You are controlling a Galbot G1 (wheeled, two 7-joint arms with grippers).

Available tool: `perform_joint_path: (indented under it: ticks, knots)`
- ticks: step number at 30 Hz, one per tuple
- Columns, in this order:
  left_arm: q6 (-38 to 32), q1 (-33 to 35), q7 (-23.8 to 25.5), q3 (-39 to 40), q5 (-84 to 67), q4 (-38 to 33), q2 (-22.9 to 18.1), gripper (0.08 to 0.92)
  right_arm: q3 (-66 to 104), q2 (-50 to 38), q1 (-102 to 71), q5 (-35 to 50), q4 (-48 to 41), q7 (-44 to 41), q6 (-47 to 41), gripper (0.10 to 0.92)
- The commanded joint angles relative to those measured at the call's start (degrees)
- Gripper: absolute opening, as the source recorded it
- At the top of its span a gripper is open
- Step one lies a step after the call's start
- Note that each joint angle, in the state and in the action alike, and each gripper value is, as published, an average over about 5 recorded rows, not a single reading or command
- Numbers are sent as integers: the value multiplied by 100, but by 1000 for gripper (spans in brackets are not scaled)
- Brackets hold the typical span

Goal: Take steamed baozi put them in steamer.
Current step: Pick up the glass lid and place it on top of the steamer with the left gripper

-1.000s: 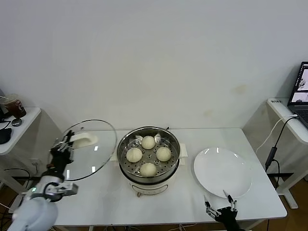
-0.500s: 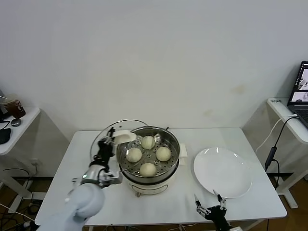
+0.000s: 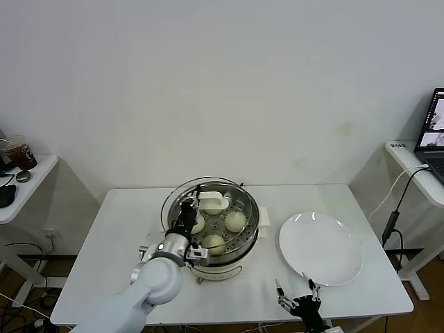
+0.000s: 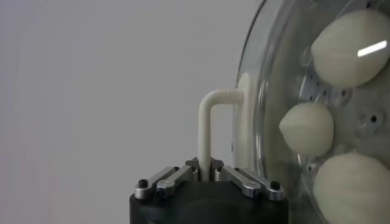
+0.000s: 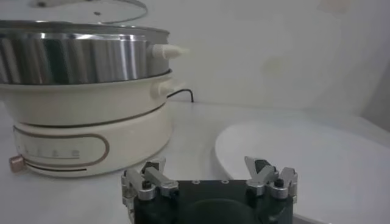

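The steamer [image 3: 239,241], a shiny steel pot on a white base, stands mid-table with several cream-white baozi [image 3: 235,221] on its perforated tray. My left gripper [image 3: 188,211] is shut on the white handle [image 4: 207,131] of the round glass lid [image 3: 182,196] and holds it over the pot's left part. Through the glass the left wrist view shows three baozi [image 4: 306,128]. My right gripper [image 3: 297,300] is open and empty at the table's front edge, just before the plate. The right wrist view shows the steamer [image 5: 79,128] from the side with the lid [image 5: 91,9] above it.
A flat white plate [image 3: 321,248] lies right of the steamer, and it shows in the right wrist view [image 5: 317,164]. A side table with a cup [image 3: 19,152] stands far left. A laptop [image 3: 433,132] sits on a desk far right.
My left gripper has carried the glass lid rightward from beside the table's left part to over the steamer. My right gripper has shifted slightly left along the front edge.
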Motion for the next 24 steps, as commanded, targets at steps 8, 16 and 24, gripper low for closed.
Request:
perform_joint_path:
  ticks: [8,16,24]
  knots:
    - [40,-254,107,444,265,174,-25,166,-83,27,22,27,-4,-49,19,823]
    - [35,-209,74,440,259,158,-46,166,-122,28,11,11,-12,-56,31,823]
    - [16,-190,42,436,215,191,-89,166,-173,26,5,-1,-13,-68,36,823]
